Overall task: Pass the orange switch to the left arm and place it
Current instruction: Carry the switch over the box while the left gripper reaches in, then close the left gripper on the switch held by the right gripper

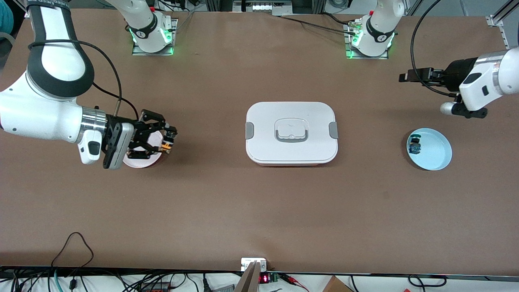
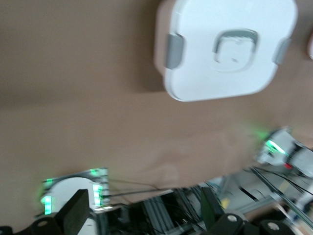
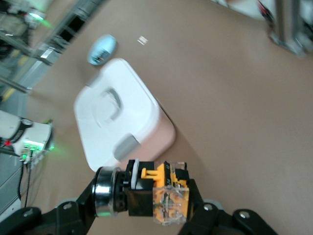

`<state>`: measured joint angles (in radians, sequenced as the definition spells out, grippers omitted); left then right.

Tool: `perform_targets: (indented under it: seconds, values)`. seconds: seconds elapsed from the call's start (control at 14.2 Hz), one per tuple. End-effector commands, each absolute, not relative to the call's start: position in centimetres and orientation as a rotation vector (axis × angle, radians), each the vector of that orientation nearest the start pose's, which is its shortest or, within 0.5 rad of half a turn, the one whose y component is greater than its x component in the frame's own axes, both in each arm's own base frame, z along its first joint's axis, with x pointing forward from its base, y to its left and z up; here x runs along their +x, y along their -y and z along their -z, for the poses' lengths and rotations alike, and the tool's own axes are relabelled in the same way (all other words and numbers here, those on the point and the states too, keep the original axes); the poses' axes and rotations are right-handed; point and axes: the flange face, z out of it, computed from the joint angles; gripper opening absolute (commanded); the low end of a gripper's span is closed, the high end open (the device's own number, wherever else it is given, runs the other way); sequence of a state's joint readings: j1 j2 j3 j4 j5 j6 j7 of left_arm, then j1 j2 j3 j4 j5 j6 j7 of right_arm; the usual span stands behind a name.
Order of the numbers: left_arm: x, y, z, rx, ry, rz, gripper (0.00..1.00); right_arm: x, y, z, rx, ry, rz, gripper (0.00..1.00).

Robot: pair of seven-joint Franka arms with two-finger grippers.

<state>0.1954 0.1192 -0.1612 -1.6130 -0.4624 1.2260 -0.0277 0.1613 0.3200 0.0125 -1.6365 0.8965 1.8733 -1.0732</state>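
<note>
The orange switch (image 1: 167, 144) is a small black and orange part with a silver ring, and my right gripper (image 1: 168, 140) is shut on it above a pink plate (image 1: 142, 161) at the right arm's end of the table. In the right wrist view the switch (image 3: 164, 195) sits crosswise between the black fingers (image 3: 205, 218). The white box (image 1: 291, 132) with grey latches stands mid-table, apart from both grippers. My left gripper (image 1: 404, 76) hangs open and empty over bare table at the left arm's end. Its fingers (image 2: 76, 211) stand wide apart, with the box (image 2: 227, 46) far off.
A light blue plate (image 1: 430, 150) lies toward the left arm's end and holds a small blue-green and black component (image 1: 414, 145). The arm bases (image 1: 153, 34) (image 1: 371, 38) glow green along the table's edge. Cables and a small device (image 1: 254, 264) lie at the edge nearest the front camera.
</note>
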Motion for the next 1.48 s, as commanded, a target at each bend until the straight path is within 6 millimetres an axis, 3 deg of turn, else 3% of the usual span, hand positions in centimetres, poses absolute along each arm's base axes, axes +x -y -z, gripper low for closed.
perform_targets:
  seconds: [0.0, 0.28, 0.42, 0.49, 0.63, 0.78, 0.85, 0.99, 1.13, 1.41]
  values:
    - [55.7, 4.5, -50.9, -3.641, -0.018, -1.102, 1.0, 62.6, -21.8, -46.2, -1.867, 1.163, 0.513, 0.08]
    - [57.4, 7.6, -49.1, -3.917, 0.033, -1.32, 1.0, 61.3, -29.6, -45.8, -1.549, 1.061, 0.711, 0.15]
    - [58.3, 8.4, -49.2, -4.096, 0.173, -1.327, 1.0, 60.6, -32.6, -46.5, -1.427, 0.987, 0.811, 0.08]
    - [58.8, 8.8, -49.6, -4.165, 0.225, -1.307, 1.0, 60.7, -32.9, -46.6, -1.43, 0.984, 0.856, 0.01]
    - [59.5, 9.6, -49.3, -4.252, 0.391, -1.239, 1.0, 60.6, -34.1, -46.9, -1.462, 1.008, 0.912, 0.0]
    - [59.4, 12.6, -48.4, -4.295, 0.537, -1.22, 1.0, 60.1, -36.0, -48.0, -1.457, 1.031, 0.935, 0.0]
    - [59.3, 13.9, -48.0, -4.303, 0.62, -1.158, 1.0, 59.6, -37.3, -47.8, -1.458, 1.041, 0.93, 0.0]
    - [59.1, 18.4, -47.5, -4.308, 0.67, -1.063, 1.0, 58.6, -40.2, -47.2, -1.446, 1.057, 0.908, 0.0]
    - [59.0, 21.5, -47.5, -4.33, 0.742, -0.993, 1.0, 58.2, -41.4, -46.8, -1.432, 1.057, 0.895, 0.0]
    - [59.1, 22.6, -48.0, -4.352, 0.798, -0.949, 1.0, 56.8, -44.0, -46.8, -1.399, 1.046, 0.873, 0.0]
